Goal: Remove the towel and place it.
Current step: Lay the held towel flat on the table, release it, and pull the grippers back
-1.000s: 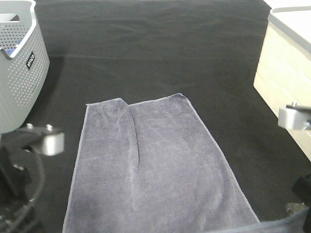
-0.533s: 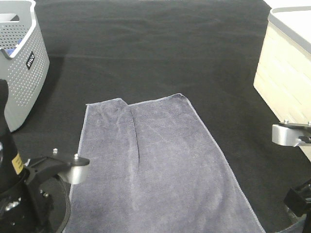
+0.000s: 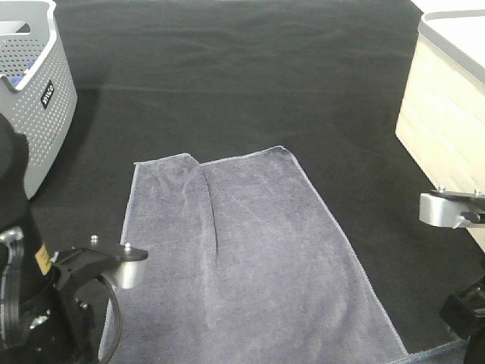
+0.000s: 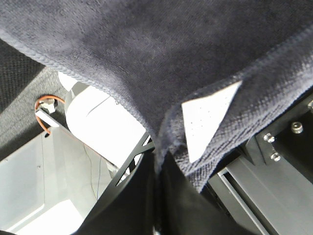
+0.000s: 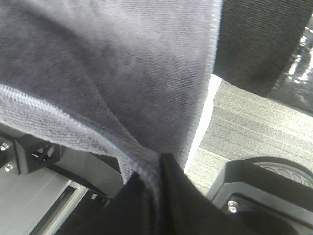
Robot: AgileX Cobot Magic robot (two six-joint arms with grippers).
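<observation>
The grey-lavender towel (image 3: 242, 258) lies flat on the black table cloth (image 3: 250, 76), with a lengthwise crease left of its middle. Its near end runs off the bottom of the exterior high view. My left gripper (image 4: 159, 164) is shut on a near corner of the towel (image 4: 161, 58), beside a white label (image 4: 208, 117). My right gripper (image 5: 156, 169) is shut on the towel's hem (image 5: 98, 137) at the other near corner. In the exterior high view only the left arm (image 3: 53, 303) and the right arm (image 3: 455, 220) show, not the fingertips.
A grey perforated basket (image 3: 30, 91) stands at the far left. A cream bin (image 3: 447, 98) with a grey rim stands at the right edge. Below the table edge the wrist views show frame parts and floor.
The left arm has come down and rightward over the towel's near left side. The right arm's bracket has shifted left and down. The towel's far edge has stayed in place.
</observation>
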